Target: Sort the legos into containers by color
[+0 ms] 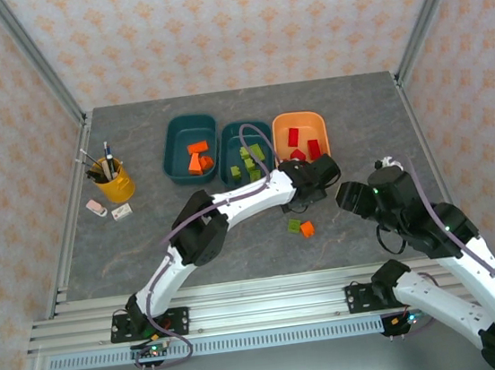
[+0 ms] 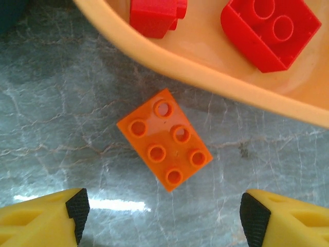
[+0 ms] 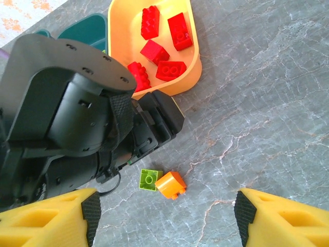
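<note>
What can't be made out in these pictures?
- Top view: the white left arm covers the near end of the middle dark teal plastic tub; lime green bricks uncountable.
- Left wrist view: the top edge cuts off two red bricks in the orange plastic tub.
- Right wrist view: the left arm's black wrist hides much of the teal tubs.

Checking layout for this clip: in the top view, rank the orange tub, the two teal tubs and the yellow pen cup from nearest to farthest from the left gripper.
From the left gripper:
1. The orange tub, just beyond it, right end of the row.
2. The middle teal tub, to the left.
3. The left teal tub, farther left.
4. The yellow cup, far left of the table.
</note>
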